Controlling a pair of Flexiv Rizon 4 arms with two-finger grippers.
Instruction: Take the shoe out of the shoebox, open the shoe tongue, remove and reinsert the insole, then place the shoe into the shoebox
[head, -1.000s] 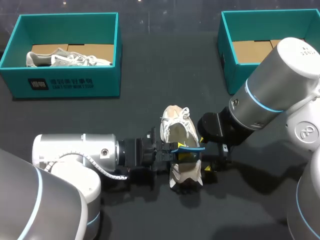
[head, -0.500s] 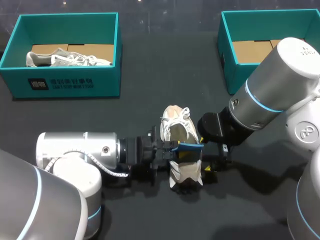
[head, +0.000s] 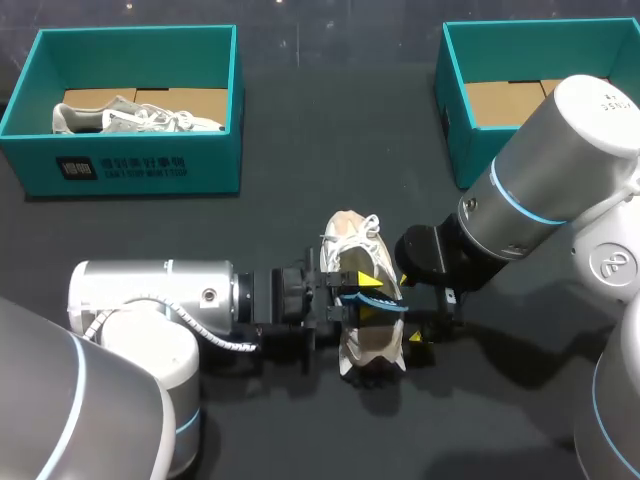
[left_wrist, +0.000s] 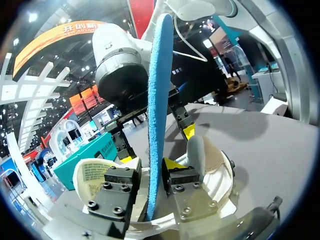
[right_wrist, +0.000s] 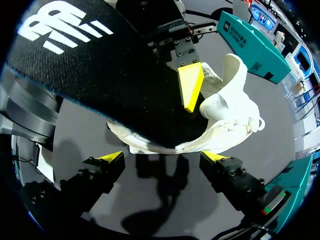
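The left gripper is clenched on the insole. The insole is still standing on edge above the shoe, which rests mid-table. By this judgement, reinsertion is beginning. The right gripper is released just beside the shoe and grasps nothing.

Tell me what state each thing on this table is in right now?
Shoe: on the table, outside both boxes.
Insole: held on edge over the shoe.
Left gripper: shut on the insole.
Right gripper: open, holding nothing.
Left shoebox: open, another shoe inside.
Right shoebox: open, no shoe visible.
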